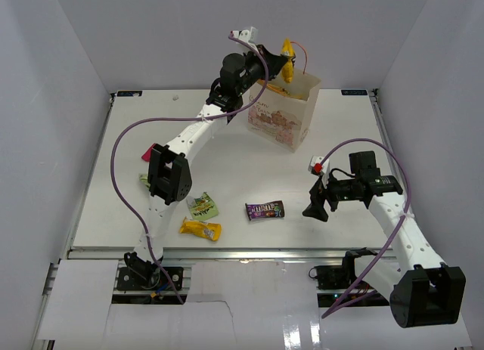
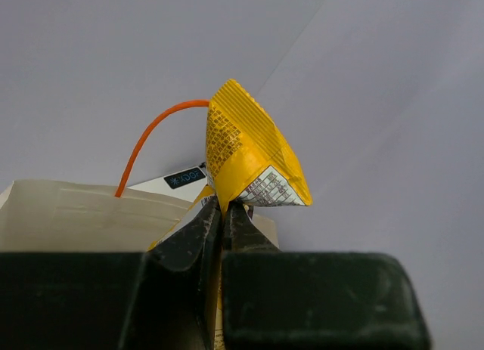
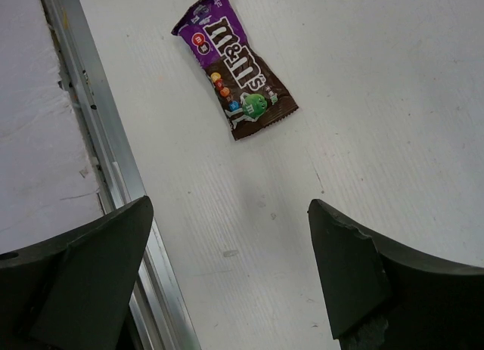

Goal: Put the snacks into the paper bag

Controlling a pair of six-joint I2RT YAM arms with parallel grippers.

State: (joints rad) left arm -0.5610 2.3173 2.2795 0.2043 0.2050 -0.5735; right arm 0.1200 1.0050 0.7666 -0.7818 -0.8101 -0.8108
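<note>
Paper bag (image 1: pixel 286 112): stands upright at the far side of the worktop (image 1: pixel 227 161), mouth open, printed picture facing the arms. An orange cord handle (image 2: pixel 151 138) arches above its rim.
Bag contents: the left wrist view shows a strip of yellow rising over the rim. What it is cannot be told, and the bottom of the bag is hidden.
Left jaws: pressed together, pinching the middle of a yellow packet (image 2: pixel 249 150).
Yellow packet: held in the air just above the bag's open mouth, none of it inside the bag.
Right jaws: spread wide, holding nothing, low over the near right of the worktop.
Dark purple candy packet (image 3: pixel 234 66): flat on the worktop, just left of the right jaws and clear of them.
Green packet (image 1: pixel 203 206): on the near left of the worktop.
Yellow wrapped bar (image 1: pixel 200 229): just in front of the green packet, near the worktop's edge.
Red-pink packet (image 1: pixel 146 152): at the left side, beside the left arm.
</note>
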